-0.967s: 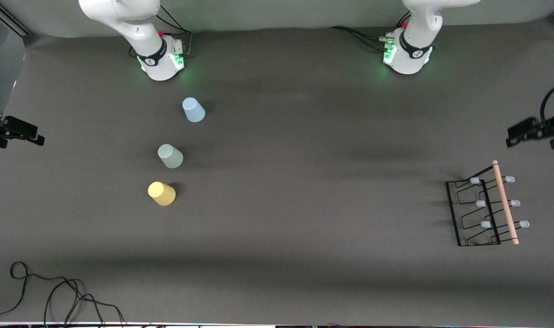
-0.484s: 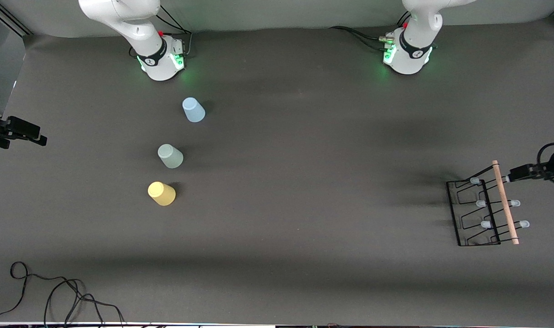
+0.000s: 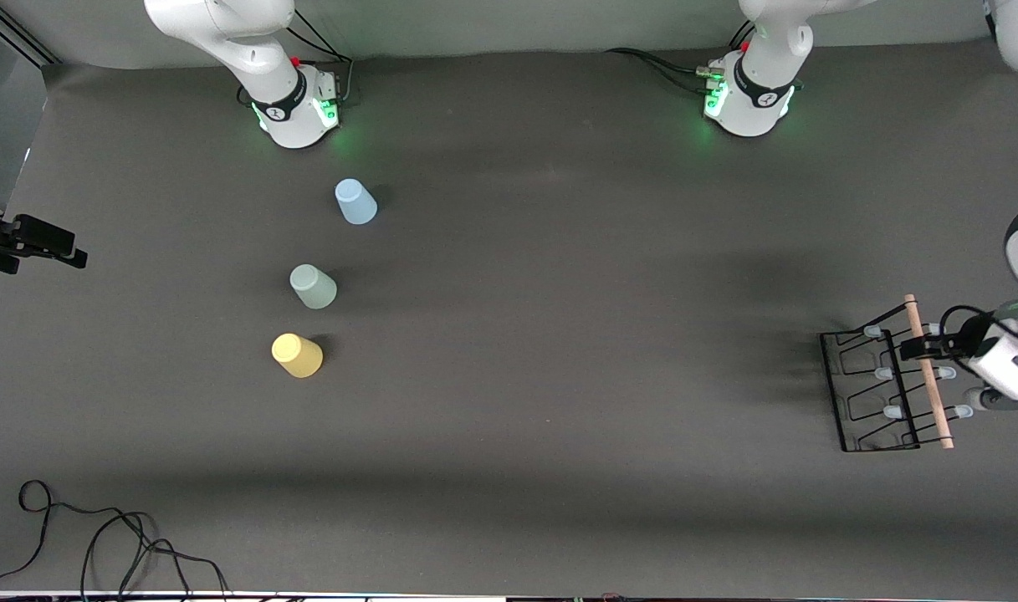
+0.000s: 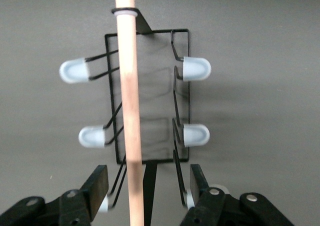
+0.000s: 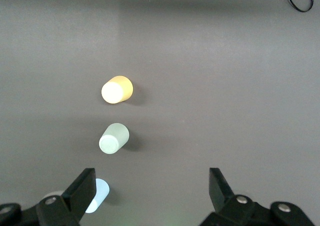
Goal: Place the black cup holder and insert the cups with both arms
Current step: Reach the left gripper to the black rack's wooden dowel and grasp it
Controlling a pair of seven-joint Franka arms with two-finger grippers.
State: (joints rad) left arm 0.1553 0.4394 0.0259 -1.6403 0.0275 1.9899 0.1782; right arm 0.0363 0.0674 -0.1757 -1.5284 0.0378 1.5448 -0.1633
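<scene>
While the left gripper [image 4: 145, 186] straddles the wooden handle [image 3: 928, 374] of the black cup holder [image 3: 872, 393] at the desk's [image 3: 559, 334] three-o'clock edge, jaws apart and not yet clamped, the three cups [image 3: 312, 286] stand unplaced toward nine o'clock beneath the waiting, open-jawed right gripper [image 5: 150, 193].

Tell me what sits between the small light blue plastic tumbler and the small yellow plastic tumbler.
The pale green plastic tumbler stands between the light blue tumbler and the yellow tumbler, all three apart from one another. The front view shows it, and the right wrist view too.
</scene>
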